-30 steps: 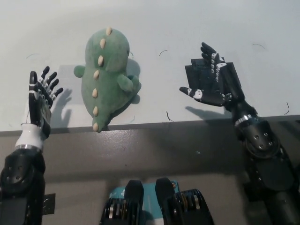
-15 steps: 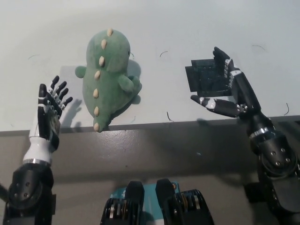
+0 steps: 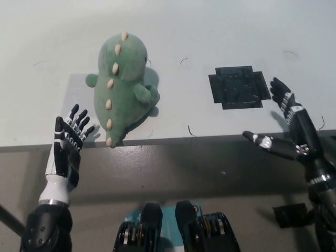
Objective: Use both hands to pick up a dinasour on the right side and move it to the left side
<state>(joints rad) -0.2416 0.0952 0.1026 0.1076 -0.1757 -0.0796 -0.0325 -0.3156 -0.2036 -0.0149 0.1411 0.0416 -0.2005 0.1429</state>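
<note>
A green plush dinosaur (image 3: 122,84) with cream spikes down its back lies on the white table, left of centre, its tail tip at the table's front edge. My white left hand (image 3: 66,147) is open at the lower left, just off the front edge and a short way left of the tail. My black right hand (image 3: 289,128) is open at the right, near the front edge, far from the dinosaur. Neither hand touches the toy.
A black cross-shaped mat (image 3: 239,86) lies flat on the table (image 3: 220,31) right of centre. The table's front edge (image 3: 210,139) runs across the picture, with a dark floor band below it. A few thin dark marks dot the tabletop.
Both hands have drawn back toward me and lower in the picture. The right hand has left the black mat, which now shows whole. The dinosaur has stayed put.
</note>
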